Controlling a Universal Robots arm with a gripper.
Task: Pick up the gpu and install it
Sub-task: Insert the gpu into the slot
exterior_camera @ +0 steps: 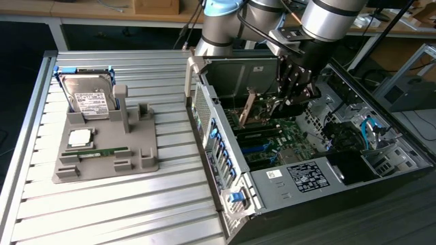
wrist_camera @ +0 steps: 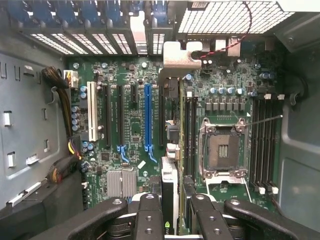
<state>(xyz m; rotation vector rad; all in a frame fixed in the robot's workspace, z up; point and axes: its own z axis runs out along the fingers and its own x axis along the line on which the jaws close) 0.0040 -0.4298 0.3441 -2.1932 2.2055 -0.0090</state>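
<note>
My gripper [exterior_camera: 285, 104] is inside the open computer case [exterior_camera: 286, 178], shut on the gpu [exterior_camera: 250, 111]. The gpu is a thin green card held upright on edge above the motherboard [exterior_camera: 272, 145]. In the wrist view the gpu [wrist_camera: 170, 175] runs edge-on between my two black fingers [wrist_camera: 150, 217], with its silver end bracket [wrist_camera: 181, 55] towards the case's rear slot openings. My gripper [wrist_camera: 175, 220] holds the card over the board between the long blue slot [wrist_camera: 148, 117] and the CPU socket [wrist_camera: 222, 147]. I cannot tell whether the card's edge touches a slot.
At the exterior view's left, a grey holder [exterior_camera: 102, 148] on the slatted table carries a silver hard drive [exterior_camera: 90, 99], a processor chip [exterior_camera: 80, 137] and a narrow green memory stick [exterior_camera: 95, 151]. Cable bundles [wrist_camera: 62, 100] and the case walls close in around the board.
</note>
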